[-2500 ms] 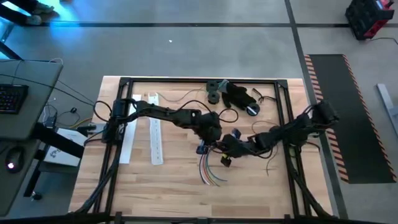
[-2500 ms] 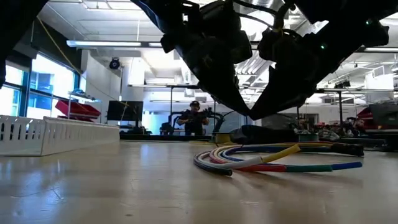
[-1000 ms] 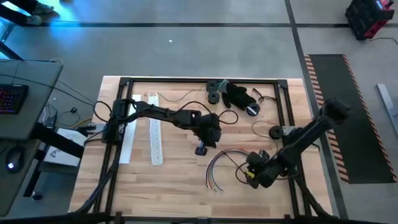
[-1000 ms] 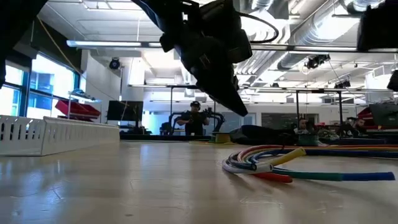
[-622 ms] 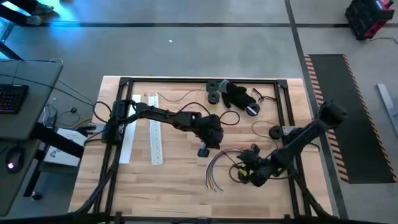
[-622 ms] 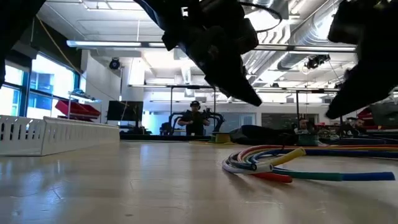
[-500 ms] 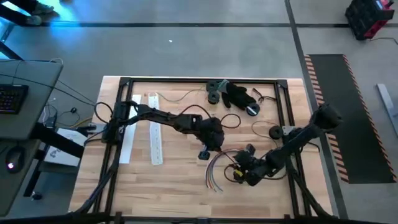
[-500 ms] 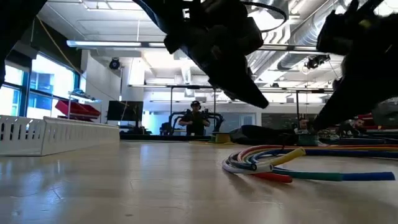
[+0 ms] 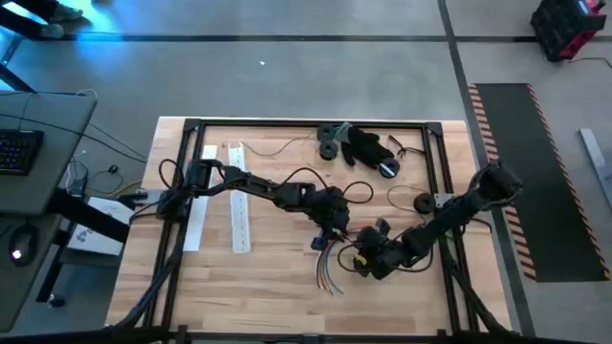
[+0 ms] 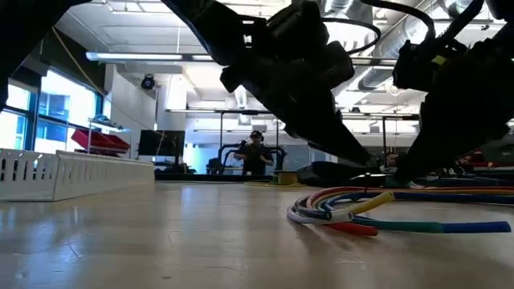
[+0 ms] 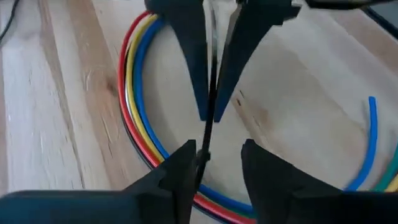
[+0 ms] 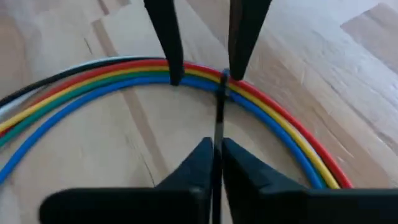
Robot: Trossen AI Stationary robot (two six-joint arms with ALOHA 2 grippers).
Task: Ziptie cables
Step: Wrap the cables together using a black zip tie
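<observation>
So nearest the low camera the cables (image 10: 341, 210) are lying flat on the bench (image 9: 258, 287) in a loose curve, around 5 o'clock from the bench's middle in the overhead shot, with their loose ends fanning out toward 6. From the wrist cams I count black, white, red, yellow, green and blue strands running side by side. Right over the bend, the right gripper (image 12: 217, 146) comes in low from 2 o'clock. Its fingers are pinched together on a thin black zip tie (image 12: 219, 112), which runs straight ahead to the cables and touches them at the yellow and red strands. The left gripper (image 11: 217, 152) faces it from about 10 o'clock, nearly nose to nose. Its fingers are apart, one either side of the zip tie; the strip sits against one finger, the other is clear of it. Further back, a black heap (image 9: 368, 145) of lumpy stuff with round parts sits at the bench's far edge around 1 o'clock. Two white perforated strips (image 9: 239, 205) lie out at 9 o'clock, well apart from the cables. Way off in the room beyond the bench there's a person (image 10: 255, 152).
</observation>
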